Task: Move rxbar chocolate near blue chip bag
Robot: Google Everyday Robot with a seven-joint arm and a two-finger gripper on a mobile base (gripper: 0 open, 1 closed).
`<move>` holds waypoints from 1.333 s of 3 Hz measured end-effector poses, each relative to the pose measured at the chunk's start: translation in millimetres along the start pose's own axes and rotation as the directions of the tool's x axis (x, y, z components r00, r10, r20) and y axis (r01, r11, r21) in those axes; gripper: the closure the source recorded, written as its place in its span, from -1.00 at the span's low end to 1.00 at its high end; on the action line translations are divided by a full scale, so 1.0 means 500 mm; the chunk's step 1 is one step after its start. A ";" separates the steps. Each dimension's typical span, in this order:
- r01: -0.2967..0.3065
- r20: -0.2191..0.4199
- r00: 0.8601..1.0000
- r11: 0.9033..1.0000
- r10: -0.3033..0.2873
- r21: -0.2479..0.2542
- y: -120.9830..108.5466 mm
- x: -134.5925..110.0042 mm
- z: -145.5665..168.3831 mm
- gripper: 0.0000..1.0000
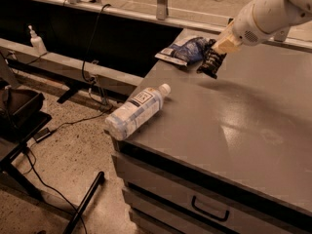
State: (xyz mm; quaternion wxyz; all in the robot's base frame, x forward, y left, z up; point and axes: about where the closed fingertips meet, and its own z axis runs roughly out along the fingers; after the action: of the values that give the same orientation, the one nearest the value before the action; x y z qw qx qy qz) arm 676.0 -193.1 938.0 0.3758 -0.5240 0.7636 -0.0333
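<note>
Gripper: we see the gripper (222, 45) over the far left of the tabletop (234, 130), clamped on the rxbar chocolate (212, 62).
Far corner: the blue chip bag (187, 51) blocks it, just beside the bar.
Left edge: a water bottle (137, 110) lies on its side, overhanging.
Free room: we find bare surface between bottle and bag, and across the middle and right.

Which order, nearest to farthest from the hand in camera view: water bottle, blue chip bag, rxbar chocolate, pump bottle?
1. rxbar chocolate, in the hand, far side.
2. blue chip bag, just left.
3. water bottle, table's near-left edge.
4. pump bottle, far left, off the table.
</note>
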 end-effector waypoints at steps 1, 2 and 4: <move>0.026 0.078 0.996 0.998 -0.030 0.060 0.008 -0.002 0.035 0.43; 0.052 0.097 0.994 0.997 -0.058 0.064 0.021 -0.006 0.062 -0.04; 0.057 0.100 0.993 0.997 -0.062 0.060 0.025 -0.010 0.069 -0.94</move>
State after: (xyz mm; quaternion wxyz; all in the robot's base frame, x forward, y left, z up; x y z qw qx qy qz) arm 688.0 -171.6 910.6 0.4277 -0.5367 0.7263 -0.0394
